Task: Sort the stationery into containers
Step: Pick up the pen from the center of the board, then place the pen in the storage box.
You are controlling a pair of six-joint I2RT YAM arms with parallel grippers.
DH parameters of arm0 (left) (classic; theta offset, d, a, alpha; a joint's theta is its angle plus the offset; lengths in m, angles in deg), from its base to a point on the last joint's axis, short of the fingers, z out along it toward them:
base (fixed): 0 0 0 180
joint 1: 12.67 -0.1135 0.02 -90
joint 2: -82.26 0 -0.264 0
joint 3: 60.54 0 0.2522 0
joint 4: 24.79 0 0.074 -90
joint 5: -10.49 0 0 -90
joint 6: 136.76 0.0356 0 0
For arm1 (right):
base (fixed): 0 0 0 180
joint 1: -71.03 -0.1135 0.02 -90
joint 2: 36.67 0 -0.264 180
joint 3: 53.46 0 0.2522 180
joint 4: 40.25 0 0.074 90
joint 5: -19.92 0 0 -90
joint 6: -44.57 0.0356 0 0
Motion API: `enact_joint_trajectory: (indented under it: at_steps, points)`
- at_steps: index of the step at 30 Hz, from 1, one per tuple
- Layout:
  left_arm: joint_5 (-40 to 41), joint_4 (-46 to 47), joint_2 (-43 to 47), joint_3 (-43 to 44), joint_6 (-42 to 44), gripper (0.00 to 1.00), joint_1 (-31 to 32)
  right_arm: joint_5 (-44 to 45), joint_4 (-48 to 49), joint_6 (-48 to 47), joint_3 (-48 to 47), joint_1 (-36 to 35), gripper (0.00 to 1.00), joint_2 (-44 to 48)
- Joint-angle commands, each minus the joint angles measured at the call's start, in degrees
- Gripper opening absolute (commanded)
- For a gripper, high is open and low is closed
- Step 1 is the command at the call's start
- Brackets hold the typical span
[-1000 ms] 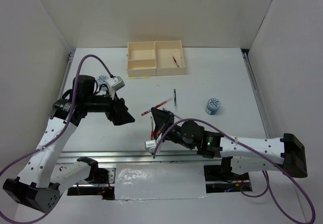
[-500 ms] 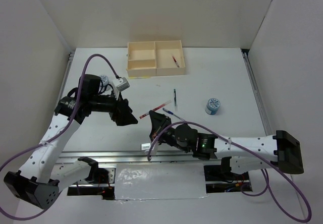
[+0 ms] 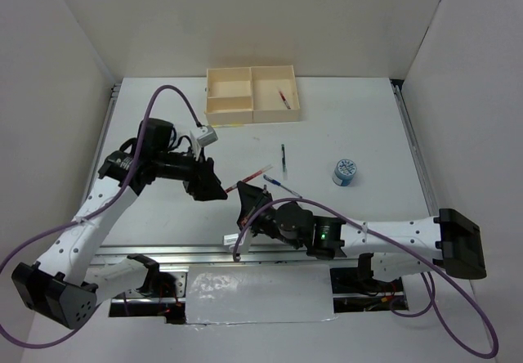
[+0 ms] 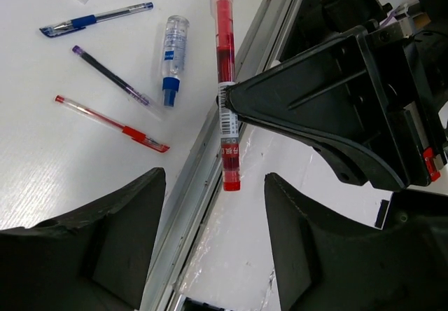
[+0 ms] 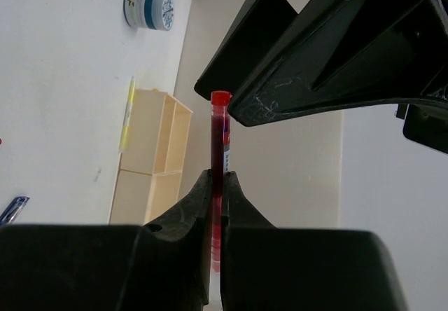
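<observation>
My right gripper (image 5: pixel 217 179) is shut on a red pen (image 5: pixel 220 129) and holds it off the table; in the top view this gripper (image 3: pixel 247 202) is near the table's front middle. My left gripper (image 4: pixel 214 192) is open, and the held pen's (image 4: pixel 225 80) end sits just at the mouth of its gap, not touching the fingers. In the top view the left gripper (image 3: pixel 214 190) is close to the left of the right one. The cream box (image 3: pixel 252 93) stands at the back with one red pen (image 3: pixel 283 98) in its right section.
On the table lie a blue pen (image 4: pixel 94 20), a dark pen (image 4: pixel 112 76), a red pen (image 4: pixel 112 123) and a clear tube with a blue end (image 4: pixel 171 52). A blue-and-white cylinder (image 3: pixel 345 171) stands at the right, another (image 5: pixel 148 8) shows in the right wrist view. The table's front rail (image 4: pixel 203 157) runs close by.
My left gripper has moved right and closer to the right gripper. My right gripper has shifted a little left with the red pen still in it.
</observation>
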Motion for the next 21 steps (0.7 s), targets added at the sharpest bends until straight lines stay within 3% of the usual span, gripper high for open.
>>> enact_joint_trajectory:
  at_steps: [1, 8, 13, 16, 21]
  points:
    - [-1.34, 2.52, -0.15, 0.51, -0.58, 0.7, 0.45, 0.63, 3.48, 0.9, -2.63, -0.62, 0.0, -0.14]
    - [-1.69, 2.35, -1.2, 0.69, -0.58, 0.51, 1.15, 1.33, 3.39, 1.25, -3.51, -1.06, 0.0, -1.02]
    - [-1.52, 1.65, -1.38, 0.69, 0.04, 0.51, 1.85, 1.33, 3.39, 0.99, -4.3, -1.06, 0.0, -1.46]
    - [-1.6, 1.12, -1.38, 0.43, 0.3, 0.46, 1.85, 1.25, 3.13, 0.99, -4.48, -1.06, 0.0, -1.64]
    - [-1.08, 2.35, -0.15, -0.37, -0.4, 0.14, 1.85, 1.51, 3.57, 0.81, -4.13, -1.06, 0.0, -1.64]
